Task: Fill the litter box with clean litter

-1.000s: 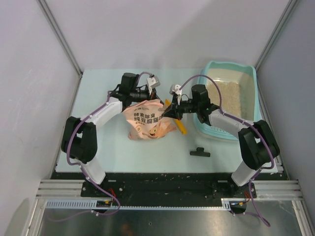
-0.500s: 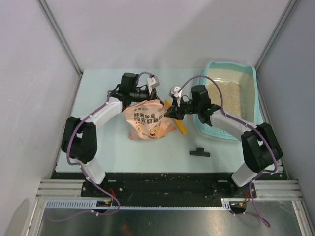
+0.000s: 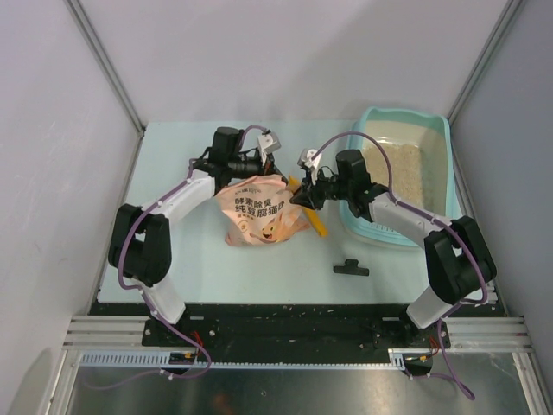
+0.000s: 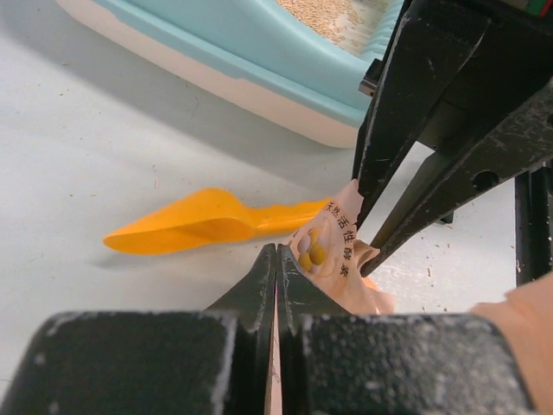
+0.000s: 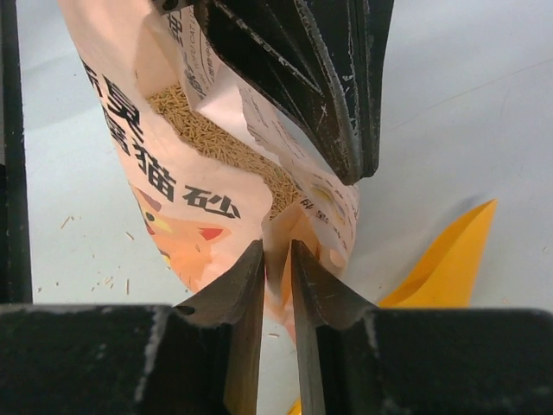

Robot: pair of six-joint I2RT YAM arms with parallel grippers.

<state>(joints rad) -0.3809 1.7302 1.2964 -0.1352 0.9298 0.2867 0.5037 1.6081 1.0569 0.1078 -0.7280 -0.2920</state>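
The light-teal litter box (image 3: 406,112) stands at the back right, with pale beige clean litter (image 3: 404,169) lying in it. A pink-orange printed bag (image 3: 259,216) stands at mid table, its top open and tan pellets (image 5: 199,121) showing inside. My left gripper (image 4: 276,259) is shut on the bag's top edge. On the opposite side of the mouth, my right gripper (image 5: 276,255) has its jaws a little apart, and a fold of the bag's edge sits between them. In the top view the left gripper (image 3: 272,171) and the right gripper (image 3: 298,197) face each other over the bag.
An orange scoop (image 3: 318,223) lies on the table between the bag and the litter box. A small black object (image 3: 351,268) lies nearer the front, right of centre. The litter box wall (image 4: 242,52) is close behind the scoop (image 4: 199,223).
My right gripper's jaws have parted slightly on the bag's edge, and that wrist has drawn back a little. The left gripper and the bag have barely moved.
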